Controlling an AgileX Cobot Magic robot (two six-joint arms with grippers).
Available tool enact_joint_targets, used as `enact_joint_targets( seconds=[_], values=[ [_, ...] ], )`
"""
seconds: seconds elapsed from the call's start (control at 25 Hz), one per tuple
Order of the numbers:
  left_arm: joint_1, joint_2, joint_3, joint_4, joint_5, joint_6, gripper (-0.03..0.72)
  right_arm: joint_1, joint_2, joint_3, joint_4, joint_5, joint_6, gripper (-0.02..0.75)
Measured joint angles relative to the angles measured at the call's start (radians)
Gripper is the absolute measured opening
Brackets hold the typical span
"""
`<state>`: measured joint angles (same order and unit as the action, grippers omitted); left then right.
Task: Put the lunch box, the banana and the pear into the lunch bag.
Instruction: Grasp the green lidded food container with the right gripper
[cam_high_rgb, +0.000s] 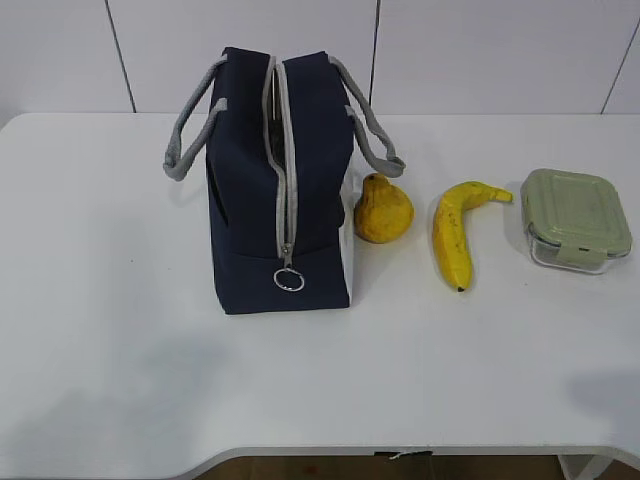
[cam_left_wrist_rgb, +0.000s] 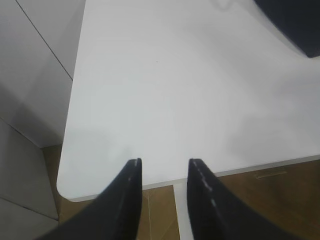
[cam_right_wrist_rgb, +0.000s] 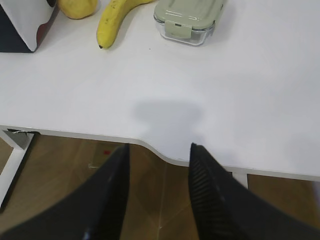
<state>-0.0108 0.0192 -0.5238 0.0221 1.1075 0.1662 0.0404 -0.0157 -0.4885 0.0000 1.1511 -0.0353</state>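
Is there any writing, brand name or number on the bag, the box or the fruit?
None can be read.
Lunch bag: plain navy fabric, no label showing.
Lunch box: raised marks on the green lid, too faint to read.
Banana and pear: no stickers visible.

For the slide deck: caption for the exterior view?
Navy-blue fabric lunch bag stands beside golden-yellow pear, curved yellow banana and sage-lidded clear lunch box on white table.
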Motion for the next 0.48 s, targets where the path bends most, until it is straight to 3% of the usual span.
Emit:
enact_joint_targets(
  seconds=[0.48],
  values=[
    [0.0, 0.0, 0.0, 0.0, 0.0, 0.0, 0.237, 0.0, 0.0, 0.0, 0.0, 0.0, 0.0, 0.326]
  ],
)
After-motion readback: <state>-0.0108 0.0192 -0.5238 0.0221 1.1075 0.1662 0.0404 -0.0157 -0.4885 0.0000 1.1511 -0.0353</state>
